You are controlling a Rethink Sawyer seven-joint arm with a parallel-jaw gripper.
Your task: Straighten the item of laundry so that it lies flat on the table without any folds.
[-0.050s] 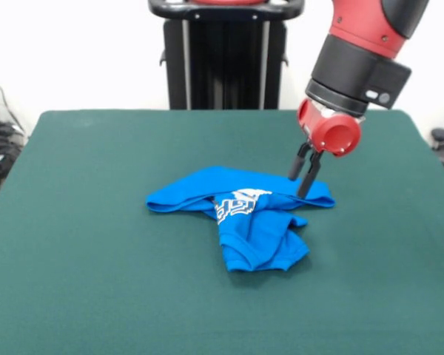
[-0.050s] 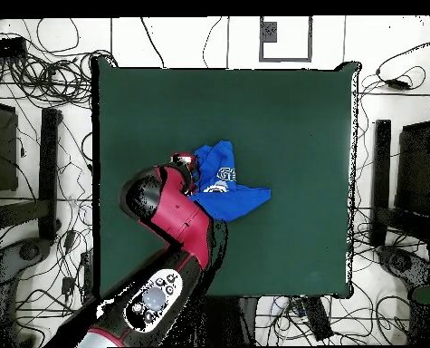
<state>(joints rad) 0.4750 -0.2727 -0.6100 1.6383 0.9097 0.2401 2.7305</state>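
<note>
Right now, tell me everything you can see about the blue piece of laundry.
The item of laundry is a small bright blue garment of soft fabric with white block lettering, partly hidden by creases. It lies crumpled and folded over itself near the middle of the green table. The hand has its dark fingers down at one edge of the cloth.

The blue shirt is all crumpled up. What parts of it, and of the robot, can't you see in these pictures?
- The white lettering on the blue shirt: front view, folds hide some of it, unreadable.
- The shirt's edge nearest the robot: overhead view, the arm covers it.
- The gripper: overhead view, hidden under the arm.
</note>
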